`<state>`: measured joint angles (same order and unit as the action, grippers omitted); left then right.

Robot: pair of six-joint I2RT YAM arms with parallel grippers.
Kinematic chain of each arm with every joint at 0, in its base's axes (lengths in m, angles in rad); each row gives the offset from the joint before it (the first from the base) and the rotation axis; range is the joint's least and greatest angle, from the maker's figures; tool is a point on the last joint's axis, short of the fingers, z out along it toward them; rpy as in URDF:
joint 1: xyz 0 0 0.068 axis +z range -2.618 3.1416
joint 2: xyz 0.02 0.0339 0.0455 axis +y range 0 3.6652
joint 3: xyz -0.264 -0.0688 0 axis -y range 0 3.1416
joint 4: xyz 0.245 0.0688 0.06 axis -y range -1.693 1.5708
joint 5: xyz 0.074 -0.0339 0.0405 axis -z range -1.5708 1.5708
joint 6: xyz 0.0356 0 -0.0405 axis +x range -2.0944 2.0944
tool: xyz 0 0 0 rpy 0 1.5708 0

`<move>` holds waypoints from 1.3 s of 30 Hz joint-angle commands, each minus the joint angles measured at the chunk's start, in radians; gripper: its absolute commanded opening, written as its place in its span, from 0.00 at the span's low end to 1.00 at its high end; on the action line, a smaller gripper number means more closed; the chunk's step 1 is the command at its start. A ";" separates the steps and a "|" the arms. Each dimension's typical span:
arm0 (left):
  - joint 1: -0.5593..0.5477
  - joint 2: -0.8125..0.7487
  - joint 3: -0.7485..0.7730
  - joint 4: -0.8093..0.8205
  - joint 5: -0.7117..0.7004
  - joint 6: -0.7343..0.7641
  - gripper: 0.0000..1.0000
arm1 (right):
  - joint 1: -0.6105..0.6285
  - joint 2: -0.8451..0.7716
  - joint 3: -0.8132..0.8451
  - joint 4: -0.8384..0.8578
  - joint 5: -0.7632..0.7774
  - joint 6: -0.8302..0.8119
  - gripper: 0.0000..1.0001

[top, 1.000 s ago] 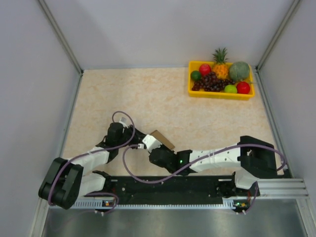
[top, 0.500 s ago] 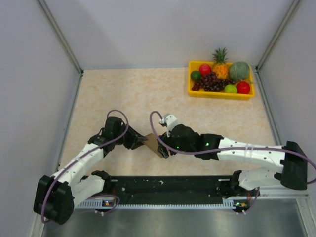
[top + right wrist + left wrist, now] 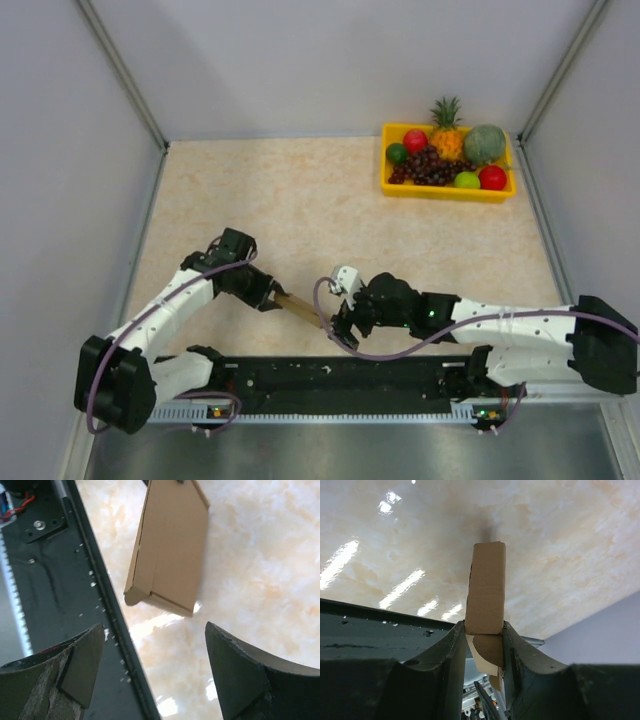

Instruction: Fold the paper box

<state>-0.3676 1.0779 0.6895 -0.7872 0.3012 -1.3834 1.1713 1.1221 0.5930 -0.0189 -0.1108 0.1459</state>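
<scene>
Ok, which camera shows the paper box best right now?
Right wrist: the paper box shows its broad face, side fold and end flap, clear of the open right gripper. Left wrist sees it edge-on, pinched in the left gripper. Top external shows only a thin brown strip between the arms.

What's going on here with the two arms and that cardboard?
The left gripper is shut on one end of the box, holding it out near the table's front edge. The right gripper stands wide open just off the box's free end, not touching it. The fruit tray sits in the far right corner, away from both arms.
</scene>
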 commanded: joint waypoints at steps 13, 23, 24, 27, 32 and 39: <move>0.001 0.166 0.081 -0.047 -0.005 -0.068 0.12 | 0.125 0.290 0.129 0.309 0.232 -0.250 0.71; 0.001 0.091 0.051 -0.021 0.013 -0.104 0.23 | 0.137 0.347 0.126 0.358 0.389 -0.262 0.34; 0.001 0.080 0.038 -0.014 0.010 -0.108 0.29 | 0.137 0.352 0.128 0.356 0.385 -0.266 0.33; 0.002 0.048 0.034 -0.007 -0.011 -0.092 0.55 | 0.137 0.355 0.110 0.370 0.369 -0.276 0.29; 0.010 0.005 0.068 -0.008 -0.100 0.094 0.93 | 0.075 0.296 0.010 0.456 0.236 -0.275 0.25; 0.073 0.039 0.070 0.158 0.057 0.392 0.95 | 0.010 0.265 -0.019 0.430 0.057 -0.351 0.22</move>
<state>-0.3267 1.0958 0.7315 -0.7685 0.2577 -1.1934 1.2198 1.4242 0.5758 0.3954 0.0868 -0.1528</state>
